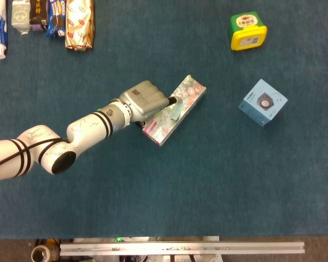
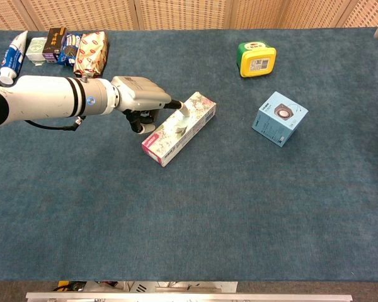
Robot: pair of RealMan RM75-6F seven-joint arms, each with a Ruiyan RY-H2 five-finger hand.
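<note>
Tissue box (image 1: 174, 109) with a flower print lies flat on the blue worktop (image 1: 208, 180), well to the left of the blue cube box (image 1: 263, 102). Left hand (image 1: 146, 101) is at its left side, fingers (image 2: 174, 106) touching the tissue at the top slot; whether they pinch it I cannot tell.
</note>
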